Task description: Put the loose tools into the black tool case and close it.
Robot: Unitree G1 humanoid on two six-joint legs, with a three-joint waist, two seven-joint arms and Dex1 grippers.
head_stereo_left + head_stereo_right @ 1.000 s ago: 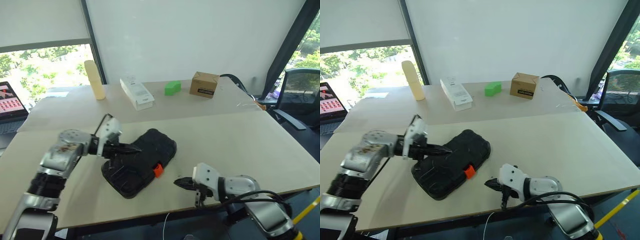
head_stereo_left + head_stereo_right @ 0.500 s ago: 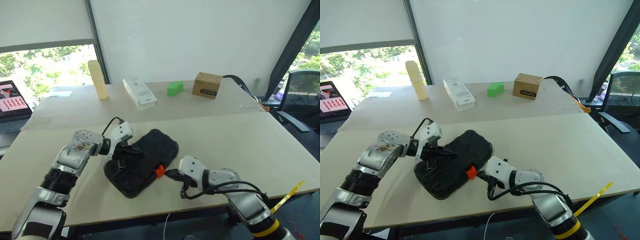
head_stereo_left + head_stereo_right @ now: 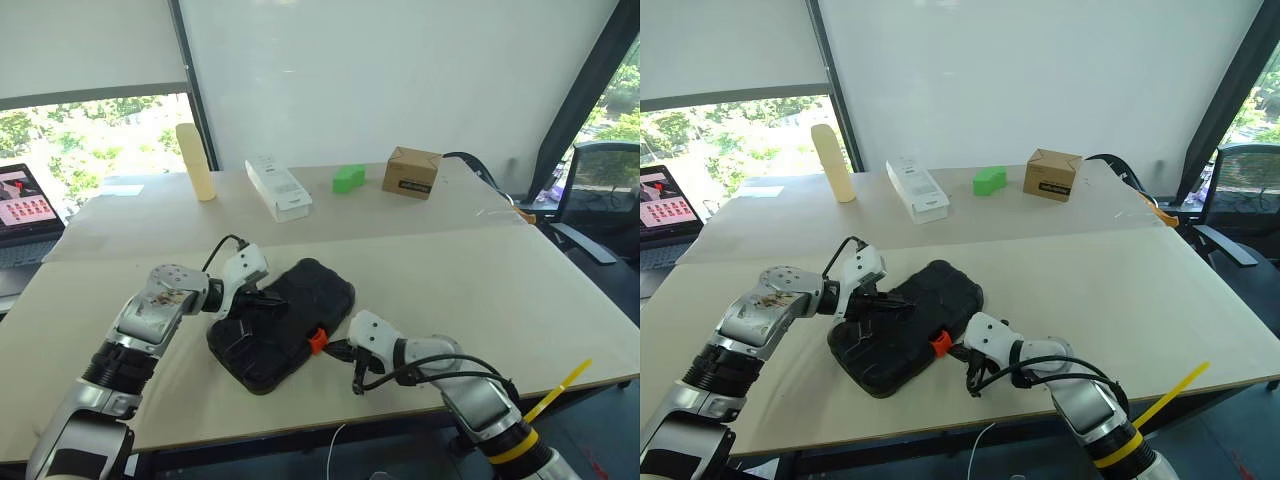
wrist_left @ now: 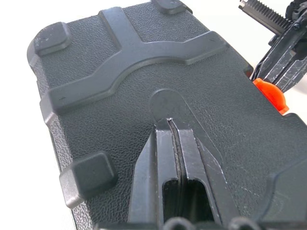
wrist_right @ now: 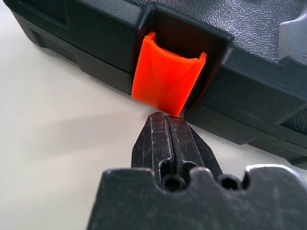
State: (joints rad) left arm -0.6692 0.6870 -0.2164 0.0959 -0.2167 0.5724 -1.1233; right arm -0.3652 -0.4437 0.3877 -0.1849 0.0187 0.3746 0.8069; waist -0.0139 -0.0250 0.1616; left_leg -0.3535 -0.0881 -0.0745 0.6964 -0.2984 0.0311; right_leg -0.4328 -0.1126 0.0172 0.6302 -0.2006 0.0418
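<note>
The black tool case lies closed on the table, its orange latch on the near long side. My left gripper is shut, its tips resting on the textured lid near the middle. Low over the table, my right gripper is shut with its tips right at the bottom edge of the latch; I cannot tell whether they touch. In the left wrist view the right gripper's fingers stand beside the latch. The loose tools are out of view.
Along the table's far side stand a cream cylinder, a white box, a green block and a brown cardboard box. A laptop sits far left, an office chair far right.
My right gripper has moved left across the table up to the orange latch. The left gripper has tilted down on the lid. The camera view has shifted a little.
</note>
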